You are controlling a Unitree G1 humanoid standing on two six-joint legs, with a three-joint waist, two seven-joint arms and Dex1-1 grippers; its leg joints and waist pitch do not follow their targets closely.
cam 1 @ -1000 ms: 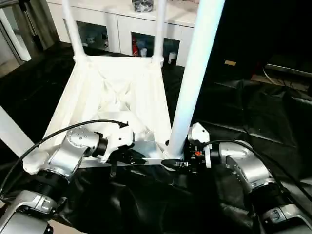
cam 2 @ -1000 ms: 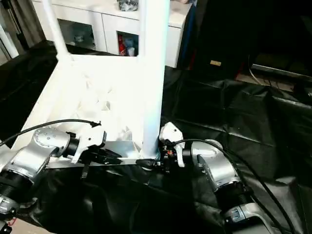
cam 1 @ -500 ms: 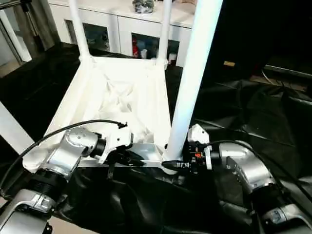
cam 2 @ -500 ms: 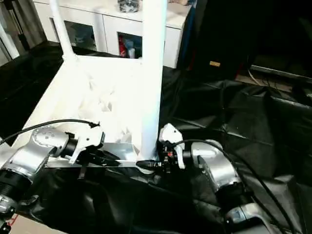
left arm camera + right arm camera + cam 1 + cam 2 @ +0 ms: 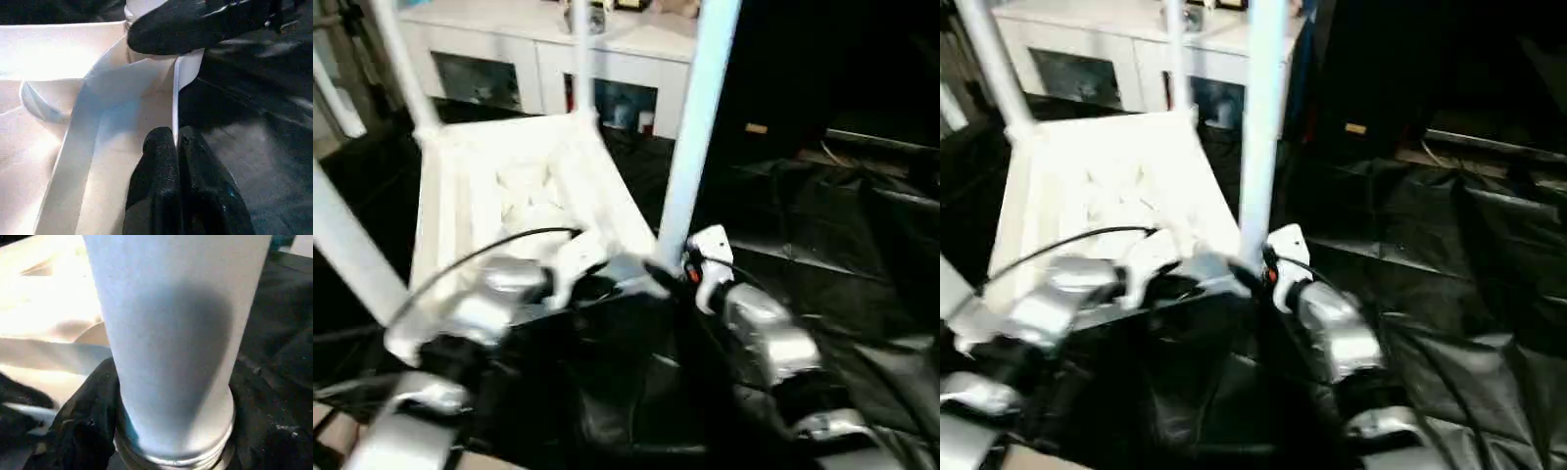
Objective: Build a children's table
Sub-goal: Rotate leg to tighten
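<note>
Motion-blurred head views, glaring white tabletop [image 5: 499, 186], dark surroundings, soft shadows

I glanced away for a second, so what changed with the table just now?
The upside-down white plastic tabletop turned on the black sheet, its far end swinging left; the camera shifted too. The right pincer narrowed round the white round tube leg at the near corner. The left pincer stays pinched on the tabletop's edge; the legs stay upright.
</note>
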